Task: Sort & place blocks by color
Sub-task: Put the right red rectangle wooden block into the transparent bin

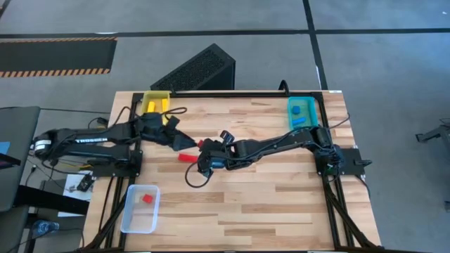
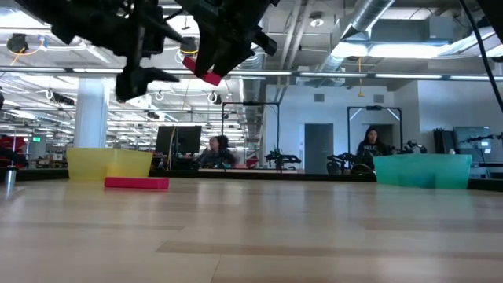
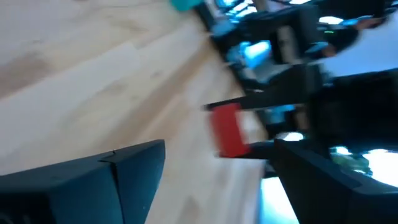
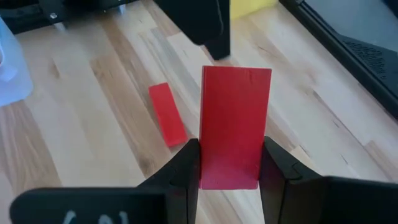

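My right gripper (image 4: 230, 171) is shut on an oblong red block (image 4: 235, 118), held above the table near its middle (image 2: 206, 71). A second oblong red block (image 4: 166, 114) lies flat on the wood just below it (image 1: 186, 157). My left gripper (image 3: 217, 186) is open and hovers close beside the right one (image 1: 179, 139), looking at the held block (image 3: 227, 129). A yellow tray (image 1: 156, 104) holds yellow blocks. Blue blocks sit in the teal tray (image 1: 302, 112), and the clear tray (image 1: 140, 209) has one red block (image 1: 148, 199). My right gripper pinches the red block between its two fingers (image 4: 186, 168) at one short end (image 4: 230, 177). The fingers lie along the block, and most of its length sticks out past the fingertips. The block is lifted clear of the table.
The yellow tray is at the far left corner, the teal tray at the far right, the clear tray at the near left. A black perforated box (image 1: 200, 70) stands beyond the far edge. Bare wood (image 1: 267, 204) fills the table's near middle and right. People sit in the room behind.
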Robot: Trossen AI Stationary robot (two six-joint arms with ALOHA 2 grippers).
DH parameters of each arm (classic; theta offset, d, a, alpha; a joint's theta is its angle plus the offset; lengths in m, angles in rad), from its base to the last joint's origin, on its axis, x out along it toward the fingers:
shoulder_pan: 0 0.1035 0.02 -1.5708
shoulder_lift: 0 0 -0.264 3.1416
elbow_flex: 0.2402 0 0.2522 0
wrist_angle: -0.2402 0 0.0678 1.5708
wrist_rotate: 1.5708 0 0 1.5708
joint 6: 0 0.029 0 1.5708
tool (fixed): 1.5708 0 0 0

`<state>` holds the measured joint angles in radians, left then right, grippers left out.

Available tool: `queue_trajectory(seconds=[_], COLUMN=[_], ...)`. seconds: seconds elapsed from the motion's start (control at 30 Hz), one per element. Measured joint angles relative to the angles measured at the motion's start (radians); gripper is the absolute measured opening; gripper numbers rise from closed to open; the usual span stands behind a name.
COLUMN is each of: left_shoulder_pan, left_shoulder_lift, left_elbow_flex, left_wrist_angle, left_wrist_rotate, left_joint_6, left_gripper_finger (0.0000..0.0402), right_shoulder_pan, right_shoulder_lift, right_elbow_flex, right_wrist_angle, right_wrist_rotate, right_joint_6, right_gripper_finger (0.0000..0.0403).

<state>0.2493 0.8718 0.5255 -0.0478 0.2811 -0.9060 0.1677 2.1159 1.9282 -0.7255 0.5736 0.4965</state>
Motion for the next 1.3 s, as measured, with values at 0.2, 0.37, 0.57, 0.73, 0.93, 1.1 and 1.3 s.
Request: queue_trajectory(seconds=[0.2,0.37,0.57,0.73,0.93,1.1,1.3], left_shoulder_pan=[0.000,0.000,0.000,-0.002,-0.003,-0.002,0.000], left_shoulder_lift=[0.075,0.115,0.156,0.210,0.236,0.236,0.237], left_elbow_flex=[0.001,0.000,0.000,0.000,0.000,0.001,0.000], left_wrist_angle=[0.052,0.086,0.128,0.185,0.204,0.251,0.275], left_wrist_rotate=[0.056,0.056,0.055,0.079,0.099,0.108,0.100], left_joint_6=[-0.058,-0.049,-0.070,-0.076,-0.073,-0.039,-0.015], left_gripper_finger=[0.0271,0.0271,0.0271,0.0266,0.0211,0.0121,0.0026], right_shoulder_pan=[0.000,0.004,0.002,-0.008,-0.013,-0.003,0.000], right_shoulder_lift=[0.000,0.000,0.000,0.000,0.000,0.000,-0.002], right_elbow_flex=[0.000,0.000,0.000,0.000,0.000,0.000,0.000], right_wrist_angle=[0.008,0.023,0.024,0.040,0.065,0.072,0.065], right_wrist_rotate=[0.001,0.002,0.002,-0.018,-0.023,-0.022,-0.010], right_joint_6=[0.035,0.019,-0.023,-0.028,-0.025,-0.023,-0.030], right_gripper_finger=[0.0115,0.0115,0.0116,0.0116,0.0117,0.0117,0.0117])
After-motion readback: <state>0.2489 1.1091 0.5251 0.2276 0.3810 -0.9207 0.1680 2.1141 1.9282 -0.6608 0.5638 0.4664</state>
